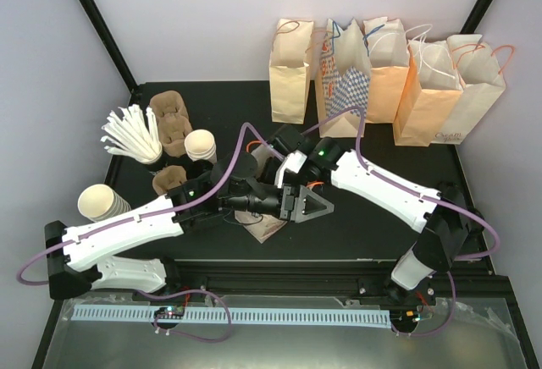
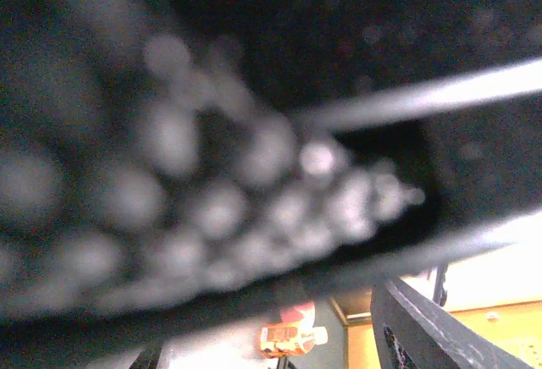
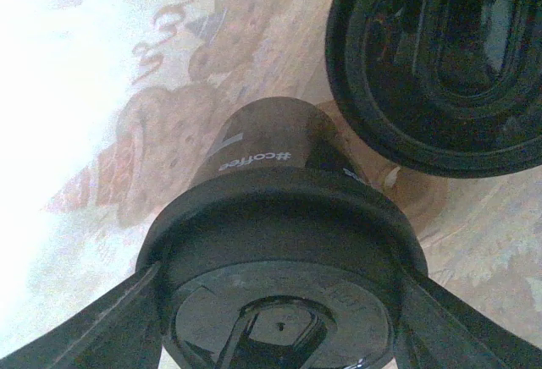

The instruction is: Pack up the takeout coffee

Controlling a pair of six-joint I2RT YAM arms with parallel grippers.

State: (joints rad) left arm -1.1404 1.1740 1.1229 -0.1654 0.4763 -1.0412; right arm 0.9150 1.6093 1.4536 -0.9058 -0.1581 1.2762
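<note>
Since the right gripper (image 3: 279,327), fairly wide, pinches the takeout coffee (image 3: 262,149) between its fingers (image 3: 93,335) by the black lid (image 3: 279,217) alone, that lid may pop loose and spill the cup onto the printed bag (image 3: 110,132) beyond the fingertips.

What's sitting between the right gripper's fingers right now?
The takeout coffee: in the right wrist view its black lid fills the gap in the right gripper, a finger against each side.
</note>
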